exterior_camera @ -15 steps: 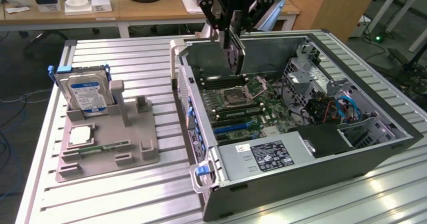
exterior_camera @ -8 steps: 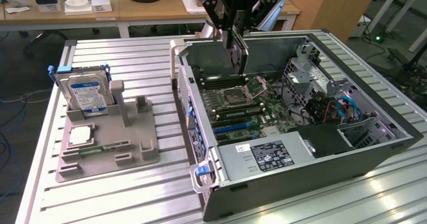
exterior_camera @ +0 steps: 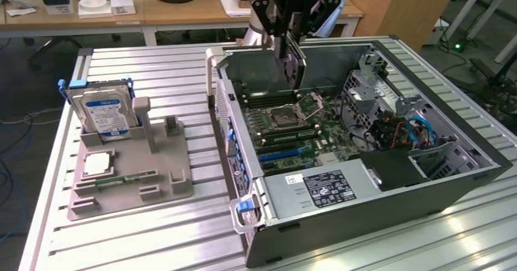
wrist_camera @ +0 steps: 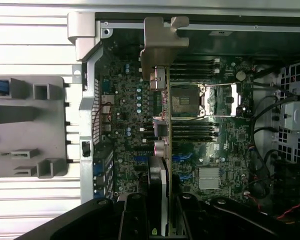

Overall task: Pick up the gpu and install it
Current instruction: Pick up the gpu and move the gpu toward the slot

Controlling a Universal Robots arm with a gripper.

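My gripper (exterior_camera: 289,36) hangs above the far side of the open computer case (exterior_camera: 452,180), shut on the gpu (exterior_camera: 290,65). The card hangs edge-down, its lower edge well above the green motherboard (exterior_camera: 319,139) near the CPU socket (exterior_camera: 286,118). In the wrist view the gpu (wrist_camera: 160,150) appears edge-on between my black fingers (wrist_camera: 132,215), and its silver end bracket (wrist_camera: 159,45) reaches toward the case's rear wall. The motherboard (wrist_camera: 230,140) lies below it, with its blue slots to either side of the card's edge.
A grey parts holder (exterior_camera: 133,162) stands at the exterior view's left with a silver hard drive (exterior_camera: 101,111) upright in it, a square chip (exterior_camera: 97,164) and a memory stick (exterior_camera: 129,179). The power supply (exterior_camera: 323,189) and cables (exterior_camera: 404,132) crowd the case's near side.
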